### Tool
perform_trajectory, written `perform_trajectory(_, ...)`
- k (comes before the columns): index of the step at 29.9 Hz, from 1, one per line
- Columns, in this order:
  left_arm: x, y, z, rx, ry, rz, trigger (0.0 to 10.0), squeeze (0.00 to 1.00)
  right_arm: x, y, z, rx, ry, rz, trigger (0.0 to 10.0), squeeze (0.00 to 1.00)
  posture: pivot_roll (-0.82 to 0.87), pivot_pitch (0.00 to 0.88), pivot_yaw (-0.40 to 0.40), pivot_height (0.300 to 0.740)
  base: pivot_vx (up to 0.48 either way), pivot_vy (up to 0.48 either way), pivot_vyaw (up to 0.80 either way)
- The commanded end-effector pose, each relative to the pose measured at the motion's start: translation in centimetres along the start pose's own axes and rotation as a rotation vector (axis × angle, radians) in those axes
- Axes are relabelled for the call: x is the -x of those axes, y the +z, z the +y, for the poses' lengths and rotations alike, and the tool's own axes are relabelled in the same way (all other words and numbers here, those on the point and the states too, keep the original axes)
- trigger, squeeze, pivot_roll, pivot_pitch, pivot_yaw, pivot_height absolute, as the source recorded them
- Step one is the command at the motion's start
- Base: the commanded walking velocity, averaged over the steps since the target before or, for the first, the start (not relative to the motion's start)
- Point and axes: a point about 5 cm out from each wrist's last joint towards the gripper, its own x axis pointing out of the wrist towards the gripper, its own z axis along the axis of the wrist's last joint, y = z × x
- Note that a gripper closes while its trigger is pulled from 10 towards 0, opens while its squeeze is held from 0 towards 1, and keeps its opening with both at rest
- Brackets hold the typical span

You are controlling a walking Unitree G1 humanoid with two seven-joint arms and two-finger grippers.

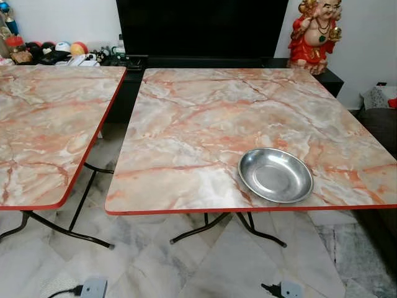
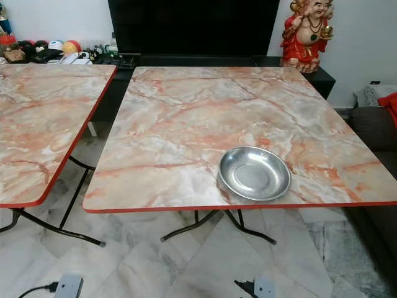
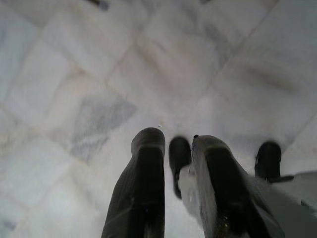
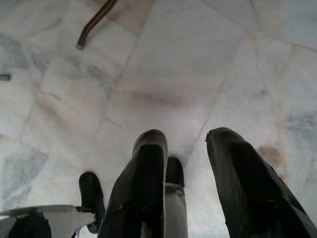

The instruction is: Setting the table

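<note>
A shallow round steel dish sits empty on the marble-patterned folding table, near its front edge and right of centre. Nothing else lies on that table top. My left gripper hangs low over the pale marble floor, its two black fingers slightly apart and holding nothing. My right gripper also hangs over the floor, open and empty, with a curved metal table foot beyond it.
A second marble table stands to the left, across a narrow gap. Behind are a dark TV, a red figurine and shelf clutter. Parts of my arms show above the floor. A dark sofa is at right.
</note>
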Motion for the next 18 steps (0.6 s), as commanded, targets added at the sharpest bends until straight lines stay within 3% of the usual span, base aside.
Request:
perform_trajectory(1, 0.36, -1.15, 0.63, 0.015, 0.022, 0.036, 10.0, 0.00, 0.10, -0.38, -0.25, 0.010, 0.000, 0.012, 10.0, 0.00, 0.09, 0.045, -0.029, 0.740, 0.000, 0.000, 0.00)
perform_trajectory(16, 0.47, -1.89, 0.31, 0.024, 0.021, 0.060, 10.0, 0.00, 0.13, -0.53, 0.00, 0.068, 0.019, 0.009, 10.0, 0.00, 0.05, 0.084, -0.027, 0.740, 0.000, 0.000, 0.00)
perform_trajectory(18, 0.46, -1.93, 0.21, 0.028, 0.021, 0.060, 10.0, 0.00, 0.18, -0.72, -0.11, 0.073, 0.015, 0.013, 10.0, 0.00, 0.06, 0.072, -0.026, 0.740, 0.000, 0.000, 0.64)
